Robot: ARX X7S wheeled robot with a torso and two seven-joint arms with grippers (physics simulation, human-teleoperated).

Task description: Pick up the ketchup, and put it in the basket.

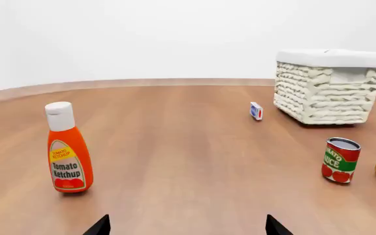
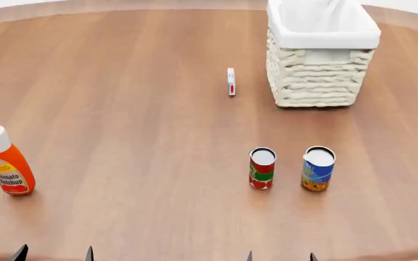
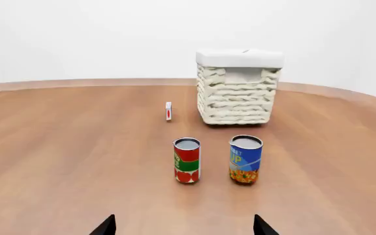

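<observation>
Left gripper (image 1: pixel 186 226) spread wide, empty, only fingertips showing at the near table edge. Right gripper (image 3: pixel 182 226) also wide apart, empty. Ketchup bottle (image 2: pixel 7 162) stands upright on the wooden table (image 2: pixel 122 98) at the near left, just ahead of the left gripper, well apart from the wicker basket (image 2: pixel 318 60) at far right. Red-green can (image 2: pixel 262 168) and blue can (image 2: pixel 318 168) stand side by side ahead of the right gripper. Small white box (image 2: pixel 231 81) on edge just left of the basket.
</observation>
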